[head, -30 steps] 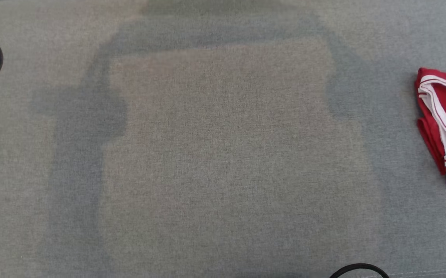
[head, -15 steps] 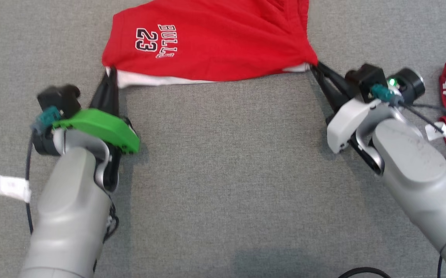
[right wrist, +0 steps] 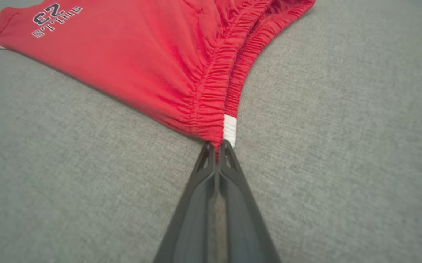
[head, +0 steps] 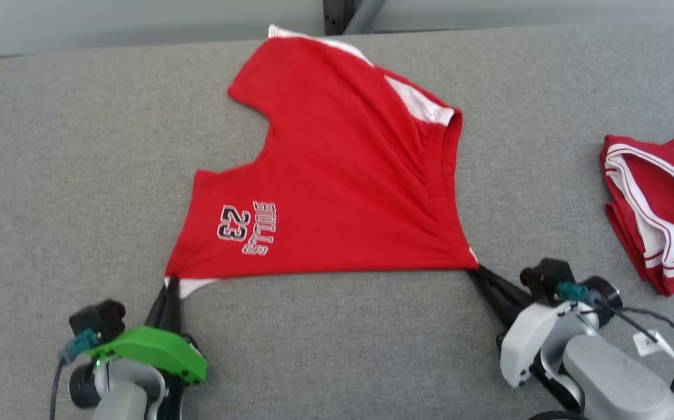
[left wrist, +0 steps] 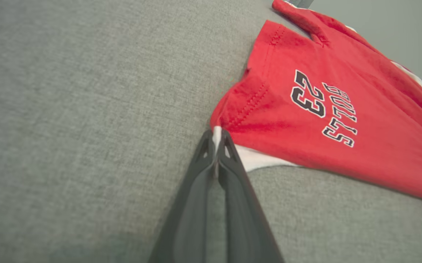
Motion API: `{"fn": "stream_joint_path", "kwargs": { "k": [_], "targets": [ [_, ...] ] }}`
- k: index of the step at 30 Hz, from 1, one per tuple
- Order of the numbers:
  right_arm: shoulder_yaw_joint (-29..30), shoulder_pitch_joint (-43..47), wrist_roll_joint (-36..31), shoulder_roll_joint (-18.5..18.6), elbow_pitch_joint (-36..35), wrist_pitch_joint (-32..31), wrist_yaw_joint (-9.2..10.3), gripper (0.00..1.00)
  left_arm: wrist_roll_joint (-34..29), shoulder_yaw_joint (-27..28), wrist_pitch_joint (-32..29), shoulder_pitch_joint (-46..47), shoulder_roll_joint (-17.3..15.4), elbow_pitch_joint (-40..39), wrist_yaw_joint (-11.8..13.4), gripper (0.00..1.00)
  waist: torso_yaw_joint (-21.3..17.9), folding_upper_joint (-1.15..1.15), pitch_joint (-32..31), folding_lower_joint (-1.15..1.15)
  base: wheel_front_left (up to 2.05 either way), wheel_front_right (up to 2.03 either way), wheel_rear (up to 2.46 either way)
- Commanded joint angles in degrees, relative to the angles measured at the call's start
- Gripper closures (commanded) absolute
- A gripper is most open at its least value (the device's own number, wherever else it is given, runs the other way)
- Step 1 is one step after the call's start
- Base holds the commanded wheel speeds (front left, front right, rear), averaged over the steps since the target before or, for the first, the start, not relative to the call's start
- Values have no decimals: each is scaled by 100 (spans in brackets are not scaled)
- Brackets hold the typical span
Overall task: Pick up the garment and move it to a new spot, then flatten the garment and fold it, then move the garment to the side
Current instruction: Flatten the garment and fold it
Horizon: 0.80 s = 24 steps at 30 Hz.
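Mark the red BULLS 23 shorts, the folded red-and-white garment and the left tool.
red BULLS 23 fabric shorts (head: pixel 342 175): head view, plain red middle.
folded red garment with white trim (head: pixel 660 210): head view, its middle folds.
left tool (left wrist: pixel 216 136): left wrist view, shut fingertips pinching shorts' corner.

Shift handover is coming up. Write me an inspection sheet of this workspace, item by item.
Surface: grey woven fabric, flat.
Job's things: red shorts printed BULLS 23, lying spread, near edge pulled taut between both tools.
Clutter: second red garment with white trim, bunched at the right, apart from the shorts.
Tools: left tool shut on the hem corner; right tool shut on the waistband end.
Cables: black cable with white tag beside the right arm.
Surroundings: dark post beyond the far edge.
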State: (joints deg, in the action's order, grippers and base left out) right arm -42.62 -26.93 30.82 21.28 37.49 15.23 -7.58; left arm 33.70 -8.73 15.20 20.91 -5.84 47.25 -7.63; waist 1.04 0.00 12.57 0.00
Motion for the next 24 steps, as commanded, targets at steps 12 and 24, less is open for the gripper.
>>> {"fn": "stream_joint_path", "kwargs": {
  "k": [12, 24],
  "targets": [
    [-569, 1611, -1, -85, 217, -42, 16, 100, -44, 342, -19, -1779, 74, -7, 33, 100, -99, 0, -1451, 0, 0, 0, 0],
    [-660, 2116, 196, 28, 112, -41, 17, 100, -143, 291, -24, -2502, 165, -266, 31, 100, -154, 0, -1578, 0, 0, 0, 0]
  ]
}}
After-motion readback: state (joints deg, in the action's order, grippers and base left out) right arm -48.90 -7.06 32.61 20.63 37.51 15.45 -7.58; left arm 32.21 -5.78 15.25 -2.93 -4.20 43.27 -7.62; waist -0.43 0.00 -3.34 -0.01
